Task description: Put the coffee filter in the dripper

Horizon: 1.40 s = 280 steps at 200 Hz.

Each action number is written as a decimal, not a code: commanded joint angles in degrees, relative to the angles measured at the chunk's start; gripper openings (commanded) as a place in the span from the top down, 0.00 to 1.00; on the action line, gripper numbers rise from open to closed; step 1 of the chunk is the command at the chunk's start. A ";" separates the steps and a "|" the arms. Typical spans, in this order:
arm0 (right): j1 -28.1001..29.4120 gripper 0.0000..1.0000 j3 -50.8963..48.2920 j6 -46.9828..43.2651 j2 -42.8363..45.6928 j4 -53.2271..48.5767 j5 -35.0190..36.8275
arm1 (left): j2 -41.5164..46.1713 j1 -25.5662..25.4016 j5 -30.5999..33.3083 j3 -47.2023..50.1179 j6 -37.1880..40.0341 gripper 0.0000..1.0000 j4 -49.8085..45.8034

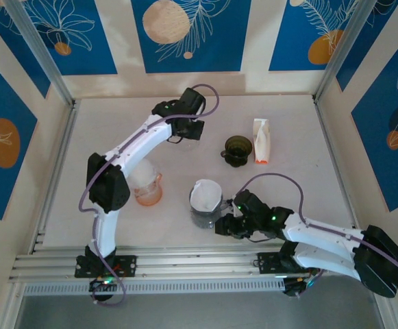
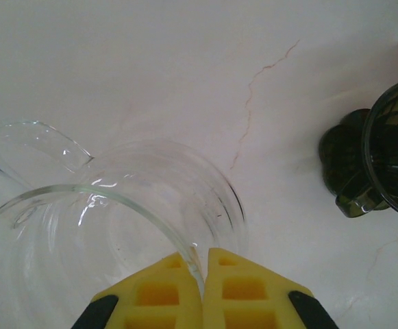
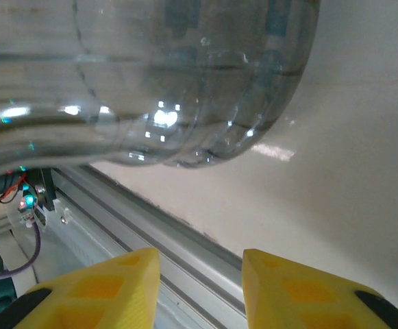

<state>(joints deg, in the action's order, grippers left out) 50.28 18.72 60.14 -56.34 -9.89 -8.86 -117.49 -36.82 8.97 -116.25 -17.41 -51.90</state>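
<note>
Reach decides this one. From the top camera, the white paper coffee filter (image 1: 204, 193) stands mouth-up inside a smoky clear glass vessel (image 1: 200, 215). It is on the near-left side of the dark green translucent cone dripper (image 1: 238, 149) and apart from it. The right gripper (image 1: 225, 226) sits just on the near side of that vessel, so the filter lies between it and the dripper. I judge this the nearer arm for the pick, with a carry away and to the right toward the dripper. The left gripper (image 1: 185, 130) is to the left of the dripper and slightly beyond it, well apart from the filter.

From the left wrist, the left gripper (image 2: 203, 259) has its yellow fingers pressed together on the rim of a colourless glass jug (image 2: 82, 199). The dripper (image 2: 390, 151) stands upright with its mouth free, off to the right and apart from the jug.

From the right wrist, the right gripper (image 3: 200, 260) has its fingers spread with nothing between them. The smoky vessel (image 3: 185, 82) bulges ahead of the fingertips, untouched.
</note>
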 commanded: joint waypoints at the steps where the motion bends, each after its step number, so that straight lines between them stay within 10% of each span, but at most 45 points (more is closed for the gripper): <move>1: -1.34 0.63 1.28 -0.32 -2.95 5.14 -3.34 | 2.10 1.31 -0.93 -3.94 1.19 1.00 -2.13; 280: -9.91 0.67 25.97 -6.62 -39.36 21.60 -5.53 | 8.58 5.44 -8.08 -15.03 1.25 1.00 -7.34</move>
<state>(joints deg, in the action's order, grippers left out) 41.39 41.45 54.96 -92.84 9.93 -12.64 -112.38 -32.25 1.80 -128.42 -17.41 -58.78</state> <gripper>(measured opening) 0.332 0.062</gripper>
